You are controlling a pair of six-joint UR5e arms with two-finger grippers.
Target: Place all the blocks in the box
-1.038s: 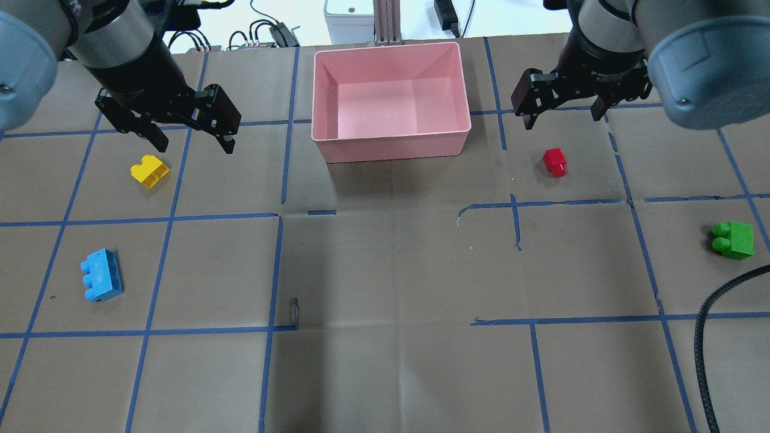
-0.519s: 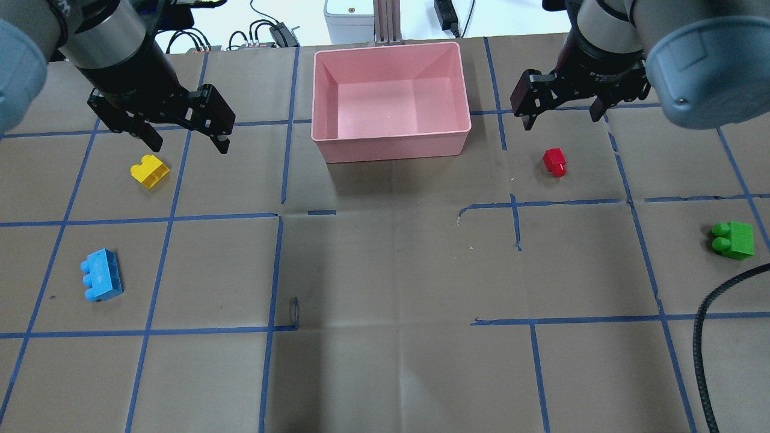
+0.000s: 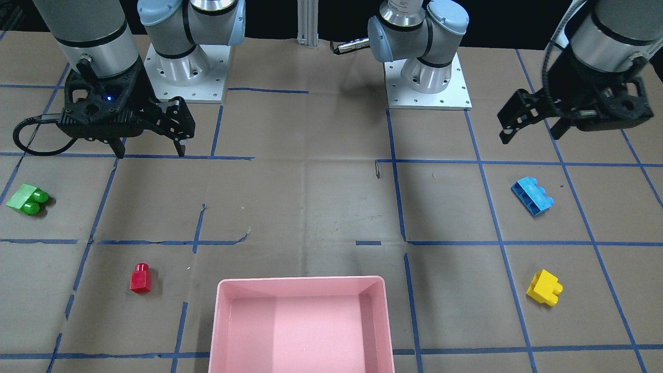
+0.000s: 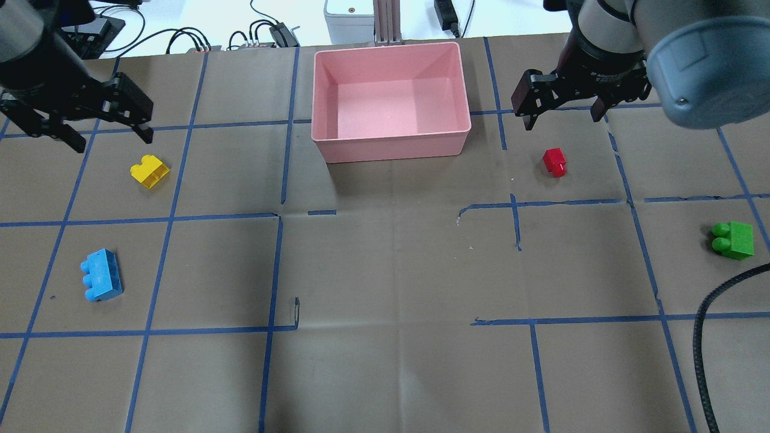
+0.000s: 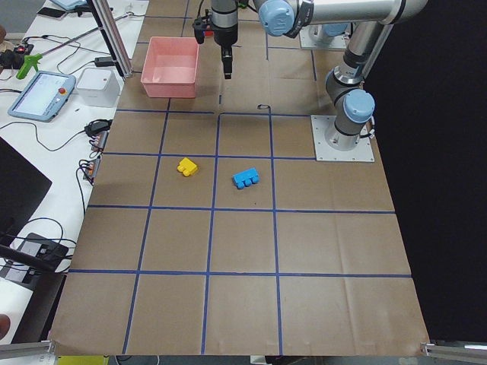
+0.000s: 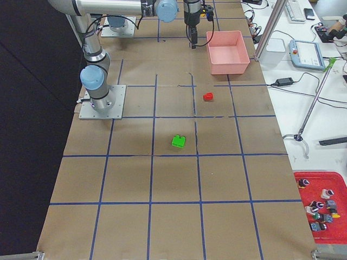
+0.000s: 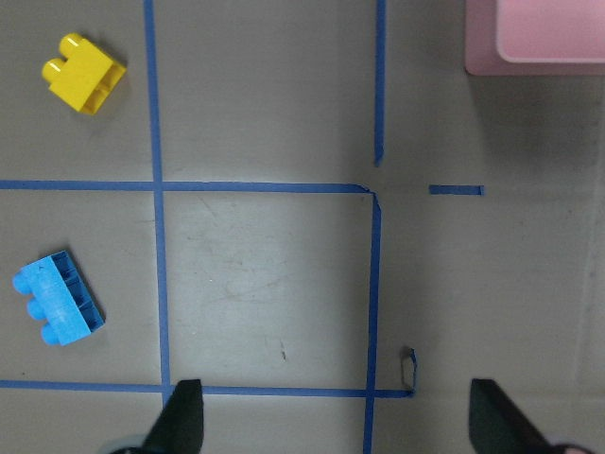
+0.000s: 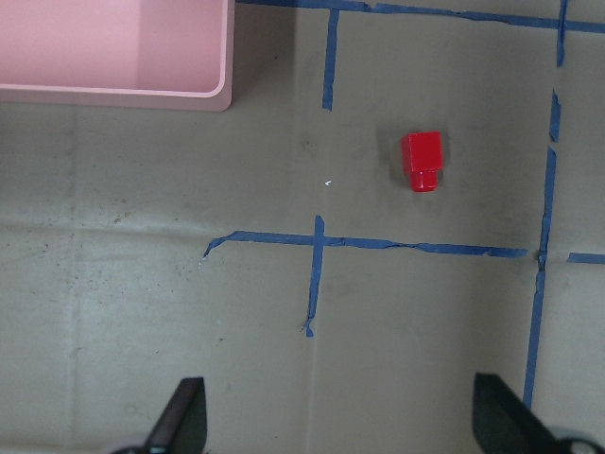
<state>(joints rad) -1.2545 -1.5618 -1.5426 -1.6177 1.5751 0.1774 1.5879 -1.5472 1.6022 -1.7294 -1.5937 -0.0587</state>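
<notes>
- A bench (image 4: 391, 270) covered in brown paper and marked into squares by blue tape lines (image 4: 162, 216) carries everything. A black cable (image 4: 701, 337) curves in at its near right corner.
- Nearest on the left lies the blue three-stud plastic brick (image 4: 102, 276), with its studs turned toward the bench's left edge.
- Close to the right edge lies the green two-stud plastic brick (image 4: 734, 239), with its studs pointing toward the middle of the bench.
- Farther back on the left sits the yellow plastic brick (image 4: 150, 171), well apart from the blue one.
- Farther back on the right sits the small red one-stud plastic brick (image 4: 554, 162), to the right of the box and apart from it.
- The left pincer (image 4: 113, 139) hangs above the bench just beyond the yellow brick. Its jaws are spread wide and it grips nothing.
- The right pincer (image 4: 564, 119) hangs above the bench just beyond the red brick. It is likewise wide and empty.
- Between the two pincers, at the far middle of the bench, stands the shallow rectangular pink plastic box (image 4: 394, 147) with rounded corners. All four bricks lie on the paper outside it.
- Beyond the far edge are a tangle of thin black wires (image 4: 264, 27) and an upright aluminium post (image 4: 386, 21).
</notes>
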